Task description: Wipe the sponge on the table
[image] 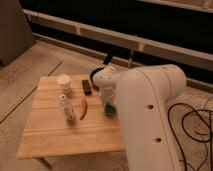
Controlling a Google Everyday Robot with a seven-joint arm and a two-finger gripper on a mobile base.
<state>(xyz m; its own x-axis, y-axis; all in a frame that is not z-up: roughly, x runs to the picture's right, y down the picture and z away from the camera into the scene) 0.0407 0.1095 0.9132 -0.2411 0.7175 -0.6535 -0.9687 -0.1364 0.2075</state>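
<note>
- The sponge (109, 110) sits on the table (55, 137), near the right side of the top, about halfway from back to front. Only a bit of green shows, because the gripper is on top of it.
- The gripper (108, 104) points straight down and looks clenched on the sponge. It holds the sponge low against the wood, most likely so the soft side can rub the top.
- The big white arm (150, 110) reaches in over the right edge of the table and hides that edge.
- The wood in front of the sponge is bare planks, so there is room to slide it that way.
- A red chili (83, 107) lies to the left of the sponge, near it but not touching. A wide swipe to the left could knock it.
- Left of the chili stands a bottle (66, 106). It is tall and thin, so a bump could tip it.
- Farther back are a brown block (87, 87) and a white cup (64, 81). A dark bowl (98, 71) sits at the back edge, half hidden by the arm.
- This looks like the wiping part of the job. How much of the top has been wiped, I cannot tell.
</note>
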